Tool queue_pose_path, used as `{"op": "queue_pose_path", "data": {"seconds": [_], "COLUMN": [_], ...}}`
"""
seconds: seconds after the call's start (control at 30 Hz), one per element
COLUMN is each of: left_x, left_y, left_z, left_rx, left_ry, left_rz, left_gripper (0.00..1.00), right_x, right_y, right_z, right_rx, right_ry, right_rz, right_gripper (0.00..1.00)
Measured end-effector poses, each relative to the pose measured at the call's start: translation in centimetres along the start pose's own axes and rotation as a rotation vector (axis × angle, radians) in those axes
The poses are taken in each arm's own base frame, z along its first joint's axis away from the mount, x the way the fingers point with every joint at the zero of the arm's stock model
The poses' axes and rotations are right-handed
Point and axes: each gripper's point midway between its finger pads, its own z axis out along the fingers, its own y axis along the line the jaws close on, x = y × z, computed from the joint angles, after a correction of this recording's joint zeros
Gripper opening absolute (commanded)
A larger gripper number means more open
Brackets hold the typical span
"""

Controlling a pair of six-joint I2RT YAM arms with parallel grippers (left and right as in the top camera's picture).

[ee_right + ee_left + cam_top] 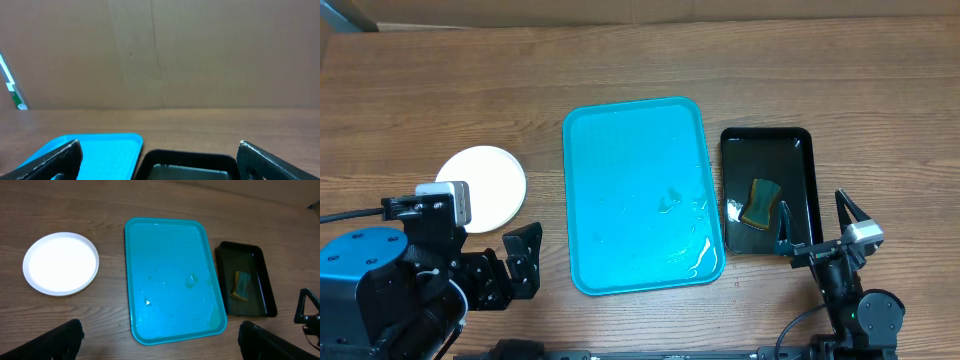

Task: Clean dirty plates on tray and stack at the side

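The tray is found cleared. The plates are stacked beside it, count indiscernible. The left gripper and right gripper are spread wide, empty.

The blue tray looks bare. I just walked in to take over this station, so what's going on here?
Nothing is being handled right now. The left gripper and right gripper both sit open and empty at the near side of the table. The turquoise tray holds no plates, only wet streaks. A white plate lies to its left; whether others are stacked under it I cannot tell. The sponge lies in the black tray.
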Motion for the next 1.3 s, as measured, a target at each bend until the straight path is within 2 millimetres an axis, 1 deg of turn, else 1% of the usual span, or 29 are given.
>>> {"op": "queue_pose_path", "data": {"seconds": [0.17,0.27,0.3,0.37,1.07,1.13,1.23,1.3], "left_x": [0.0,0.0,0.0,0.0,-0.1,-0.9,-3.1,-3.8], "left_y": [0.0,0.0,0.0,0.0,0.1,0.3,0.6,1.1], "left_z": [0.0,0.0,0.0,0.0,0.0,0.2,0.8,2.3], "left_rx": [0.000,0.000,0.000,0.000,-0.003,-0.010,-0.010,0.003], "left_ry": [0.000,0.000,0.000,0.000,-0.005,-0.050,-0.192,-0.291], "left_rz": [0.000,0.000,0.000,0.000,0.000,-0.005,-0.009,-0.006], "left_gripper": [1.00,1.00,1.00,1.00,1.00,1.00,1.00,1.00], "right_x": [0.0,1.4,2.6,3.1,3.2,3.2,3.2,3.2], "right_y": [0.0,-0.2,-0.3,-0.4,-0.4,-0.4,-0.4,-0.4], "right_z": [0.0,0.0,-0.1,-0.2,-0.2,-0.2,-0.2,-0.2], "right_rx": [0.000,0.008,0.015,0.018,0.019,0.019,0.019,0.019], "right_ry": [0.001,0.055,0.105,0.124,0.128,0.128,0.129,0.128], "right_rz": [0.000,0.012,0.022,0.027,0.028,0.028,0.028,0.029], "right_gripper": [1.00,1.00,1.00,1.00,1.00,1.00,1.00,1.00]}}
